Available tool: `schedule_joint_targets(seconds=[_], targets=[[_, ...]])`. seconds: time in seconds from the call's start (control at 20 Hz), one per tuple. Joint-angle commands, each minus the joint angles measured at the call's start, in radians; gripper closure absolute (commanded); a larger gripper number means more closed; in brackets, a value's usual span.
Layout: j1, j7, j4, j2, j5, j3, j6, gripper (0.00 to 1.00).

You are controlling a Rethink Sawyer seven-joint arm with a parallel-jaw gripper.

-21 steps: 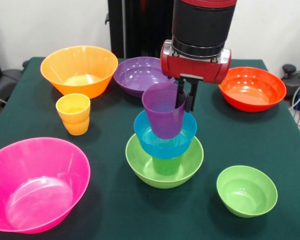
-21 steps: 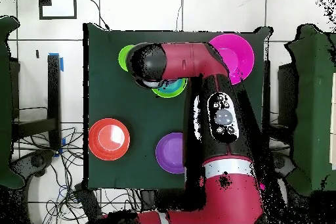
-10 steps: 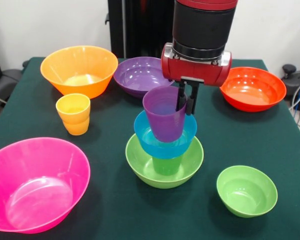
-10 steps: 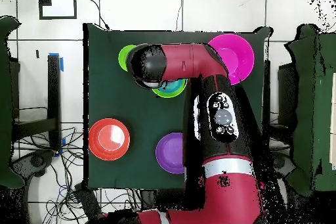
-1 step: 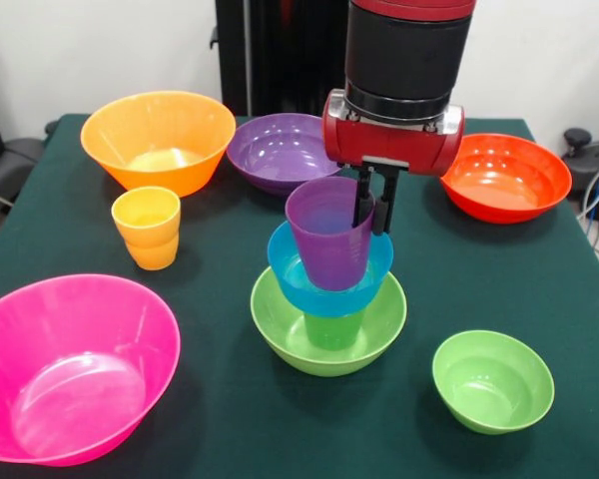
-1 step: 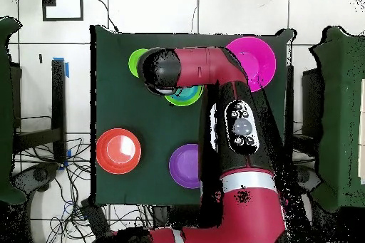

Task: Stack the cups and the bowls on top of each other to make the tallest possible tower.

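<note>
front view shows the gripper [image 5: 372, 207] pinching the purple cup's [image 5: 328, 233] rim, the cup sitting in the blue bowl [image 5: 329, 276] atop the tower. next it should let go cleanly, then fetch the small green bowl [image 5: 492, 380].

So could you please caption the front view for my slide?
End effector grips purple cup by its rim, in blue bowl.

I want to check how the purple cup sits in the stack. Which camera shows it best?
The front view: the purple cup stands in the blue bowl, its rim pinched by the gripper. In the overhead view the arm hides the cup entirely.
</note>
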State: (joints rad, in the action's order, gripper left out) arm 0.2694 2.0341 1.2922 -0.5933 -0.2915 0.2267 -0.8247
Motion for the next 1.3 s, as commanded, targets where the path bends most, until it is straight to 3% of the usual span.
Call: schedule_joint_targets(seconds=[0.05, 1.3], targets=[[-0.014, -0.136, 0.069, 0.028, -0.068, 0.065, 0.020, 1.00], [0.003, -0.156, 0.095, 0.044, -0.083, 0.061, 0.065, 1.00]])
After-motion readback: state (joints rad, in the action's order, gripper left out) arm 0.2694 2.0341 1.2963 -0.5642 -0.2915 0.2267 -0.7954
